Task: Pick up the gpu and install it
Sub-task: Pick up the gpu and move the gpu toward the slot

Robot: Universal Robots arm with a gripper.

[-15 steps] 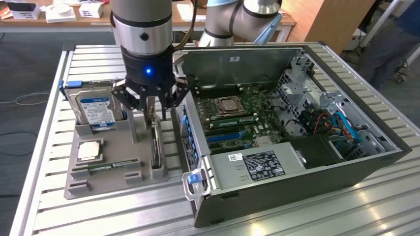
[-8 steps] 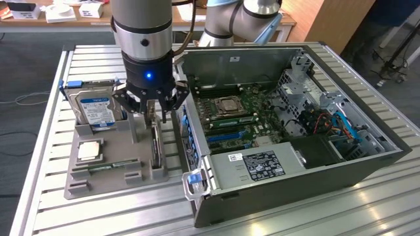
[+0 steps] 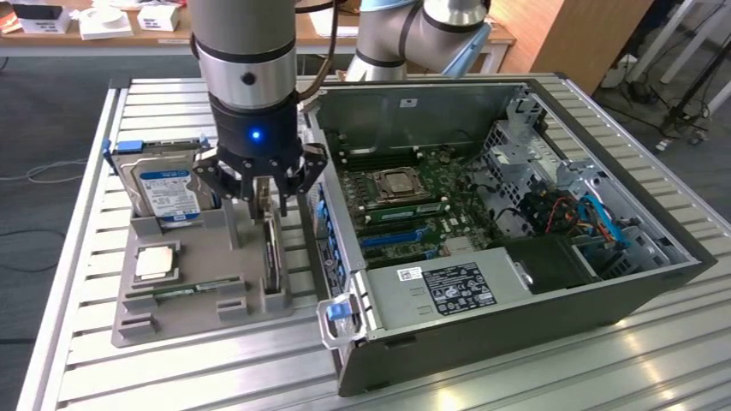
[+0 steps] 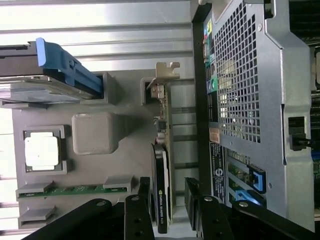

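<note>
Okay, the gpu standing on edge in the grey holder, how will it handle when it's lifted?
Probably stiff: the gpu is a flat board with a metal bracket. Thin and upright in its holder, it may tip if nudged sideways. Exposed components look fragile.

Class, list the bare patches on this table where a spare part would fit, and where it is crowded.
Free: slats in front of the grey fixture; slats behind the hard drive. Crowded: between fixture and computer case, where open jaws straddle the gpu.
</note>
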